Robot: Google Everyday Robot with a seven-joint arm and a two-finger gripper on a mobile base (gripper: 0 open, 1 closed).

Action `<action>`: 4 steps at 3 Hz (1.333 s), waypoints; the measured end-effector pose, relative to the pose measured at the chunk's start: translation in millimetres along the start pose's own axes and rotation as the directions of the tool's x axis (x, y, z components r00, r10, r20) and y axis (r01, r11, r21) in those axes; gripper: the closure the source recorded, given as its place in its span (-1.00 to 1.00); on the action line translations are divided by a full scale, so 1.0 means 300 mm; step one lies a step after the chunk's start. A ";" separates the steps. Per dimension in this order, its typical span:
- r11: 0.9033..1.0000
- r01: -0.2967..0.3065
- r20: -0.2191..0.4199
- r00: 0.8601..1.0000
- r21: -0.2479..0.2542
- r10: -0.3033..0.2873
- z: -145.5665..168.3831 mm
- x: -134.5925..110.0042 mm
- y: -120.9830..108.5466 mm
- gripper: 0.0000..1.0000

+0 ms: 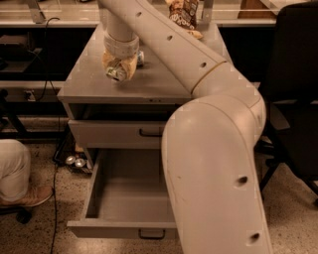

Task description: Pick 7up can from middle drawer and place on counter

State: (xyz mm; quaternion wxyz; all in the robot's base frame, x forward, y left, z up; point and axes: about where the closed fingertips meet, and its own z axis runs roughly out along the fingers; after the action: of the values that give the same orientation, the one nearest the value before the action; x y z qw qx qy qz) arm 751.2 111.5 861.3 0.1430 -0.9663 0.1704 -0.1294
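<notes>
1. We are in a lab room with a speckled floor [35, 233]. A black chair [298, 99] stands at 3 o'clock and a person's leg [12, 166] shows at 9 o'clock.
2. The robot's arm [213, 163] sweeps from 5 o'clock up toward 12 and covers the cabinet's right side.
3. The counter [84, 82] is the grey cabinet top. Below it the middle drawer [124, 193] stands open, and the part we can see holds no can.
4. The gripper [119, 68] hangs over the counter's left half, at about 11 o'clock from the frame's centre, with its fingers opening around the 7up can [115, 75].
5. The coming move turns on the counter lying straight below the can, at 6 o'clock. One silver end of the can points toward 7 o'clock, so we judge its long axis to be tilted, not upright.
6. We cannot tell whether the can touches the counter, and the fingers cover most of its label. A second can [140, 58] sits half hidden just behind the gripper at 2 o'clock. A snack bag [185, 12] is cut off at 12.
</notes>
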 end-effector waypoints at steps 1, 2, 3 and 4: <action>1.000 -0.006 0.015 1.000 -0.012 0.006 0.033 0.019 -0.019 -0.06; 1.000 -0.014 0.029 0.999 -0.014 0.014 0.055 0.032 -0.025 -0.53; 1.000 -0.024 0.039 0.999 -0.013 0.024 0.067 0.056 -0.027 -1.00; 0.999 -0.035 0.037 0.999 0.001 0.035 0.048 0.074 -0.025 -1.00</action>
State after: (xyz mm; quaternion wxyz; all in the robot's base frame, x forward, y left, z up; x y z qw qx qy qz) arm 778.0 113.4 854.7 0.1491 -0.9653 0.1846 -0.1093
